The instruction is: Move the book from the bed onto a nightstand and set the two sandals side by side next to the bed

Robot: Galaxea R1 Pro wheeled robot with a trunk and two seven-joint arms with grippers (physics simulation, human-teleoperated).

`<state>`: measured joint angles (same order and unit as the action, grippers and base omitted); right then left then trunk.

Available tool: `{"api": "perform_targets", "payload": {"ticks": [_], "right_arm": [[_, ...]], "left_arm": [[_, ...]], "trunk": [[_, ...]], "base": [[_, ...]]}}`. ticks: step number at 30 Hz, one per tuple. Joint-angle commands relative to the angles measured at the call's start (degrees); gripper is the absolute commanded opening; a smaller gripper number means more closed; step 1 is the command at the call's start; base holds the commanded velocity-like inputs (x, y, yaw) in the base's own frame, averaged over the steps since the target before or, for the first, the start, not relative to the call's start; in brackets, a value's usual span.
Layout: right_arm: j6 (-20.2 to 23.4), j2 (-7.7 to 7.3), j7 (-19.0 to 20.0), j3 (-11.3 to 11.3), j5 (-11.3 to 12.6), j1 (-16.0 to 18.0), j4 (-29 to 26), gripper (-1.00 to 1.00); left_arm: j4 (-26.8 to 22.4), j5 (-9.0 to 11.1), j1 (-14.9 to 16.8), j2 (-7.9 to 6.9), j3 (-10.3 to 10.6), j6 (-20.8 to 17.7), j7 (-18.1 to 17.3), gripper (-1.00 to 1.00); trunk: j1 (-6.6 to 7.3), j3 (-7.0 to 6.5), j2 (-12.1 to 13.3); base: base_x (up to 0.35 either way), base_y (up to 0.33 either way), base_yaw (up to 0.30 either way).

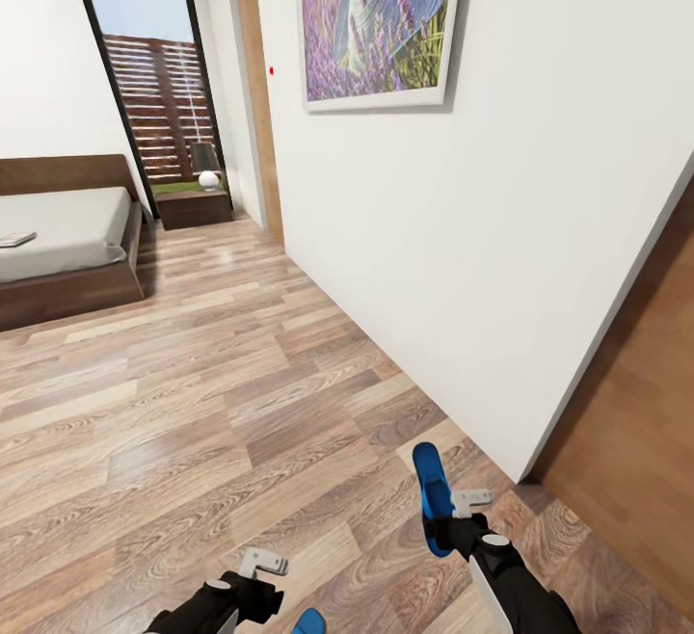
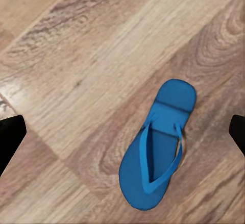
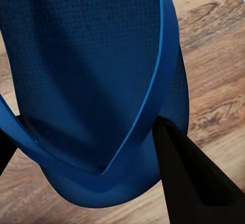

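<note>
One blue sandal hangs above the floor in my right gripper, which is shut on it. In the right wrist view this sandal sits between the dark fingers, strap side facing the camera. The other sandal lies flat on the wood floor below my open left gripper; in the head view its tip shows beside that gripper. Far left stands the bed, with the book lying on its mattress. A nightstand carrying a lamp sits beyond the bed by the window.
A white wall with a framed lavender picture runs along my right. A brown door stands close at the right. Wood-plank floor stretches between me and the bed.
</note>
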<state>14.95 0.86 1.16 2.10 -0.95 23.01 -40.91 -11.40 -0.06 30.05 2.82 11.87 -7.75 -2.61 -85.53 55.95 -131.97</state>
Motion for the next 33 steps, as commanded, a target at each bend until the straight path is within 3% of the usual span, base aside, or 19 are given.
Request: {"api": "perform_targets", "payload": {"ticks": [1,5,15,20,33], "right_arm": [[0.3,-0.03,0.0,0.0,0.0,0.0,-0.1,-1.00],[0.3,-0.06,0.0,0.0,0.0,0.0,-0.1,-1.00],[0.3,-0.06,0.0,0.0,0.0,0.0,-0.1,-1.00],[0.3,0.07,0.0,0.0,0.0,0.0,-0.1,-1.00],[0.3,0.16,0.0,0.1,0.0,0.0,0.0,-1.00]], "left_arm": [[-0.1,0.0,0.0,0.08,0.1,-0.3,-0.1,1.00],[-0.1,0.0,0.0,0.20,0.2,-0.3,-0.2,1.00],[0.1,0.0,-0.1,0.27,0.2,0.2,-0.2,1.00],[0.2,0.0,-0.2,0.32,0.2,0.5,-0.2,1.00],[0.2,0.0,-0.2,0.34,0.2,0.6,-0.2,1.00]], "trunk": [[-0.21,0.23,-0.4],[-1.09,0.95,-2.0],[-1.09,0.95,-2.0],[-2.19,1.85,-4.0],[-2.19,1.85,-4.0]], "base": [[0.000,0.000,0.000],[0.000,0.000,0.000],[0.000,0.000,0.000],[0.000,0.000,0.000],[0.000,0.000,0.000]]}}
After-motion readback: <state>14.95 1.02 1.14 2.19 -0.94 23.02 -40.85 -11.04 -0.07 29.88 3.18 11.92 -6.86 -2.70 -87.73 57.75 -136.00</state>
